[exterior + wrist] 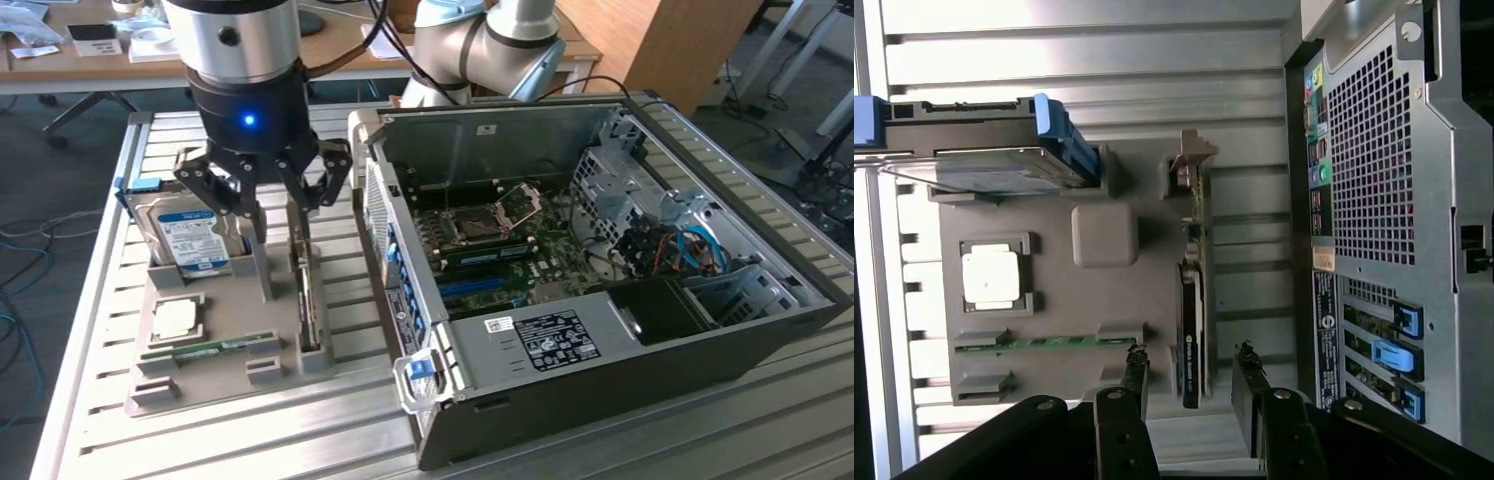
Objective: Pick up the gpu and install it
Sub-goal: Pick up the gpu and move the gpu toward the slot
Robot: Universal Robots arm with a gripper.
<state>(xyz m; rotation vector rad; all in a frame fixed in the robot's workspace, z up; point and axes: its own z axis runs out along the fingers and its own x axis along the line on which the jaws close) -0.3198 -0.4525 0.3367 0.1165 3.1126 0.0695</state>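
With claw (pixel 1192 385) spread and empty above gpu (pixel 1192 330) standing on edge just below in slot of gray holder (pixel 1054 300), centre thin card between fingers (pixel 1137 372) and descend straight, avoiding sideways push.

The silver arm (pixel 238 45) points straight down, a blue light (pixel 248 121) glowing on its black wrist (pixel 248 110), and the claw (pixel 274 205) below it hangs with dark fingers (pixel 1137 368) spread wide apart, tips downward, gripping nothing.
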